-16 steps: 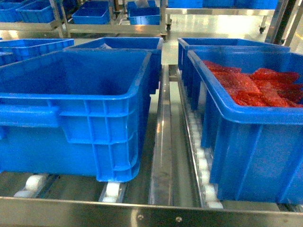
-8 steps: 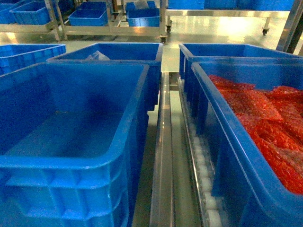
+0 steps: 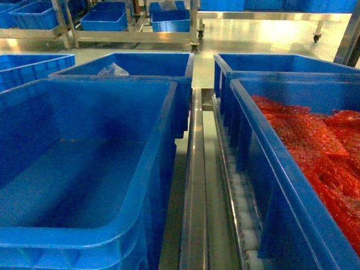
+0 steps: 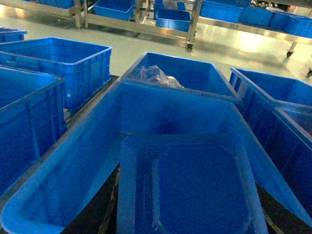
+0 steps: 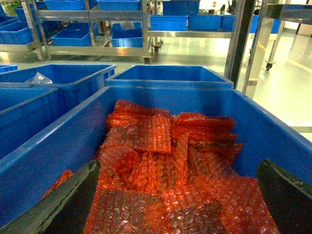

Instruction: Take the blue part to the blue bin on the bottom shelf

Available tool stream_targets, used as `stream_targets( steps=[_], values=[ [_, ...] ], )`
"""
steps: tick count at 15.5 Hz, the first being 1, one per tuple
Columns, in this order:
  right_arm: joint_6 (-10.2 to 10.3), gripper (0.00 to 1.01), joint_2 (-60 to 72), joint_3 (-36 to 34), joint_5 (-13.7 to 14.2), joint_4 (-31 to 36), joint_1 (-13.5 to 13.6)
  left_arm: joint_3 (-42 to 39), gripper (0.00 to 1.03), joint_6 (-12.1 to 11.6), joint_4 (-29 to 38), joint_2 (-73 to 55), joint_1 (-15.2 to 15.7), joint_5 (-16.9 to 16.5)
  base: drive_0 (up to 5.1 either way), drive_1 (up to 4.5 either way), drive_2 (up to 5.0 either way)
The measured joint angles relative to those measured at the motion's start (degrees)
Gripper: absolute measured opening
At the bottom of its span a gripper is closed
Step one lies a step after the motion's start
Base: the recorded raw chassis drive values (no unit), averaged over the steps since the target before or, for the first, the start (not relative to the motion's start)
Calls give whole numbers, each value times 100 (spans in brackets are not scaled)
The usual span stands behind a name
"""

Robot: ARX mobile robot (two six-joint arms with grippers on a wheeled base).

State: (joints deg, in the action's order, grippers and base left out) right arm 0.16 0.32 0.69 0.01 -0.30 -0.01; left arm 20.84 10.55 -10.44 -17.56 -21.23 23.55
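Shelf-borne blue bin underlies blue part, seemingly in left jaws.

Empty bin left of rail, bin of bubble-wrap bags right

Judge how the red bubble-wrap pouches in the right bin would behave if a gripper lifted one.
The red bubble-wrap pouches lie crumpled and overlapping, so probably floppy and light. Their glossy film may slip between the right gripper fingers. A neighbour could drag along, since they overlap.
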Motion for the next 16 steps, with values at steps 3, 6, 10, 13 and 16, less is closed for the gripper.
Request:
stream_targets(
  steps=[3,6,10,13,16],
  values=[
    [0,98,0,0,0,0,0,0,43,0,0,0,0,0,0,0,0],
    [0,98,0,0,0,0,0,0,43,0,0,0,0,0,0,0,0],
    [0,98,0,0,0,0,0,0,43,0,0,0,0,0,0,0,0],
    [0,98,0,0,0,0,0,0,43,0,0,0,0,0,0,0,0],
    [0,98,0,0,0,0,0,0,43,0,0,0,0,0,0,0,0]
  ],
)
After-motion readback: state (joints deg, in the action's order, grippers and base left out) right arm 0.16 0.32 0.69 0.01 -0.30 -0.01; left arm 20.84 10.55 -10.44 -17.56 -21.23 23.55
